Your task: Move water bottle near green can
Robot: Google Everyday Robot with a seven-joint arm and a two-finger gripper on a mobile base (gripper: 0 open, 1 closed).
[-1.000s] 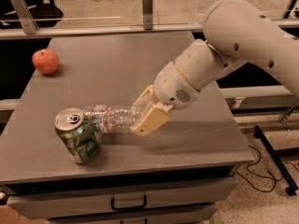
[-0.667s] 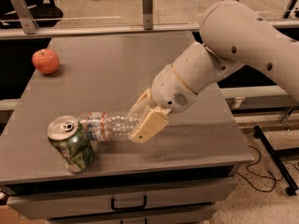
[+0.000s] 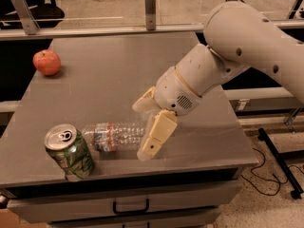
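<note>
Gripper [image 3: 143,129] sits over right end of water bottle [image 3: 111,136] — that end hidden; arm [image 3: 247,46] cut off at right edge.

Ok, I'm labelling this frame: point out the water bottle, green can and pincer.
water bottle [image 3: 123,135], camera view, ribbed body.
green can [image 3: 78,159], camera view, side wall.
pincer [image 3: 141,129], camera view, midway between fingertips, around bottle's end.

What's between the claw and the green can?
In the camera view, the water bottle lies on its side, stretching from the gripper at one end toward the green can.
</note>
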